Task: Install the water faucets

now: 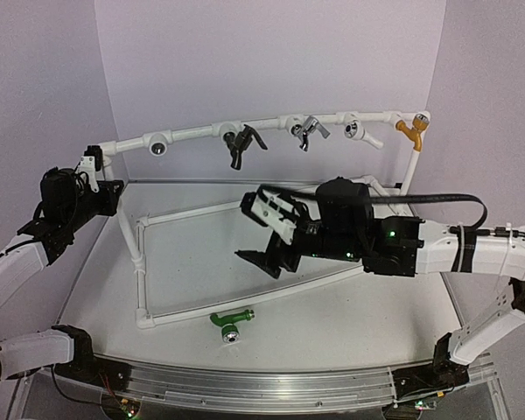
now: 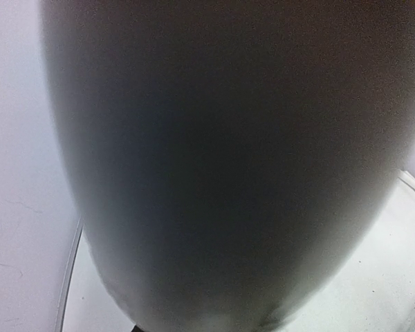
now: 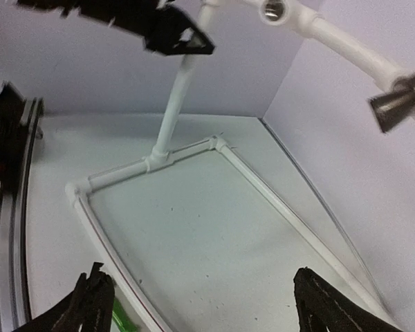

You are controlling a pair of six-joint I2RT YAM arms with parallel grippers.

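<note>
The green faucet (image 1: 230, 320) lay on the worktop (image 1: 359, 324) near the front edge, just outside the white pipe frame (image 1: 138, 262). The dark faucet (image 1: 241, 143) hung on the top rail (image 1: 192, 131). The right gripper (image 1: 261, 234) hovered over the frame's open middle, fingers spread, empty. The left gripper (image 1: 92, 164) sat at the rail's left end, fingers' state unclear.

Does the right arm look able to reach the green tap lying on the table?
Probably yes: the right tool hangs open just beyond the green tap, nothing between them but the low white pipe.

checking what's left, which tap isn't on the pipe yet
The green faucet, lying on the table; the dark faucet and the silver, white and orange taps hang from the pipe.
</note>
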